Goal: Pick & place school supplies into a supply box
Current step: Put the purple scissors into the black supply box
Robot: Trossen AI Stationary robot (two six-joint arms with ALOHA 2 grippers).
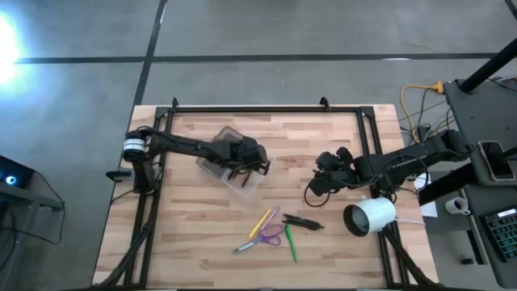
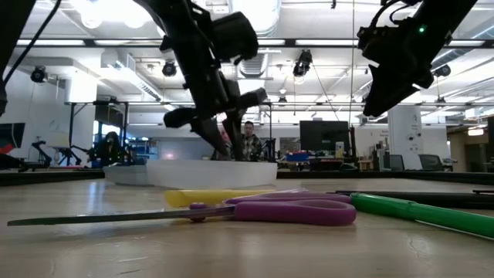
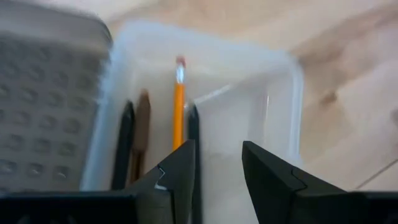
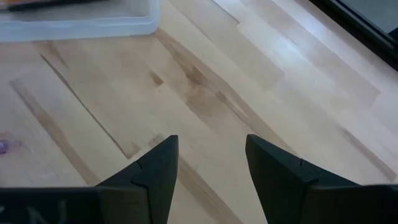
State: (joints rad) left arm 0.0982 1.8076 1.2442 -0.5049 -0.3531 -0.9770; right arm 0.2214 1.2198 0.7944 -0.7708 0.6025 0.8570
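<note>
The supply box (image 1: 233, 164) is a clear case with a ribbed grey half (image 3: 43, 99) and lies at the table's middle left. Inside it lie a yellow pencil (image 3: 179, 106), black pens (image 3: 126, 143) and a brown stick (image 3: 143, 130). My left gripper (image 3: 217, 168) hangs open and empty just above the clear half. My right gripper (image 4: 211, 168) is open and empty over bare wood to the right of the box. A yellow pencil (image 1: 260, 222), purple-handled scissors (image 1: 262, 238), a green marker (image 1: 290, 242) and black pens (image 1: 303, 221) lie flat on the table nearer the front edge.
A white cylinder (image 1: 370, 217) lies on its side at the right, close to my right arm. In the low view the scissors (image 2: 231, 210) and green marker (image 2: 424, 212) lie in front of the box (image 2: 208, 174). People show in the room behind.
</note>
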